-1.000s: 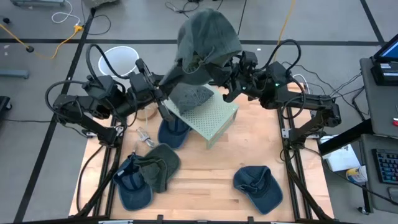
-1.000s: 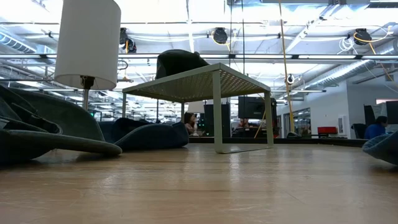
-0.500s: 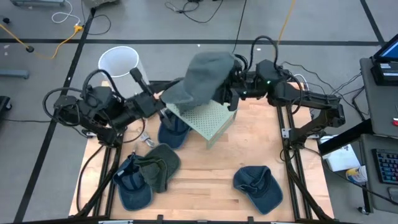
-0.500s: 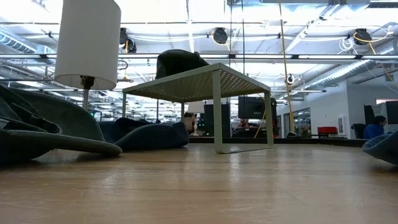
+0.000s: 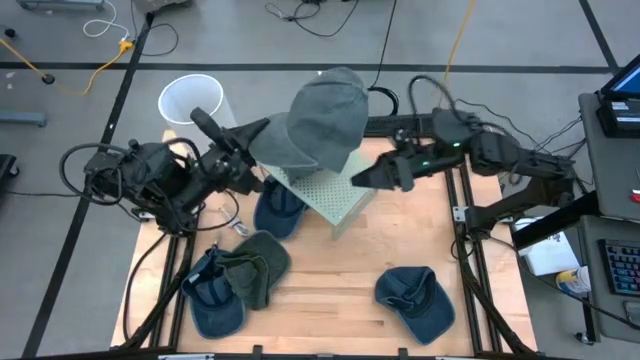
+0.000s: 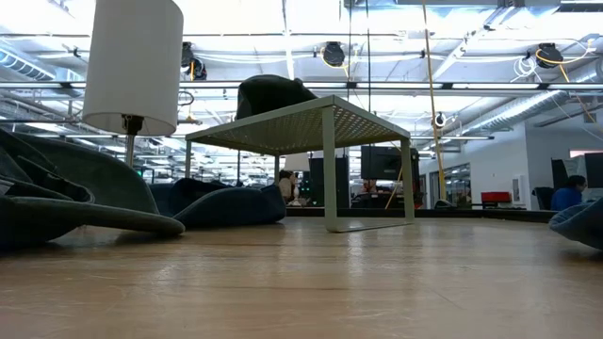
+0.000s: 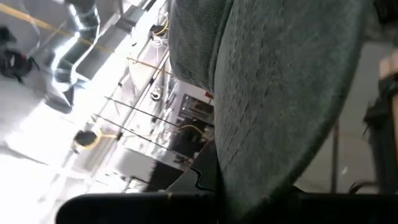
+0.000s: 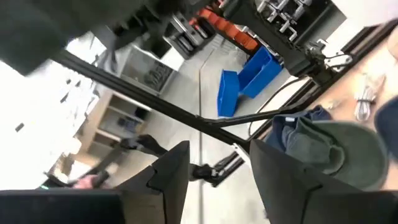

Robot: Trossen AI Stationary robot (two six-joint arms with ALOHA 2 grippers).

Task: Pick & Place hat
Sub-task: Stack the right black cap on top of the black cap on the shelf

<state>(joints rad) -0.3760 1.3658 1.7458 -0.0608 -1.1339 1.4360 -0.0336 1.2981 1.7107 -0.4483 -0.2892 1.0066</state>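
Left end effector (image 5: 262, 133) clamped on grey hat (image 5: 318, 120), held aloft above perforated stand (image 5: 335, 188). Right end effector (image 5: 362, 179) empty, fingers apart, just beside stand. Risk: 1-point brim grip, could slip or drape off stand edge onto bench (image 5: 330, 290).

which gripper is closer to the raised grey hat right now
Left. The left gripper grips the grey hat at its edge; the right gripper is beside it, apart, jaws open and empty.
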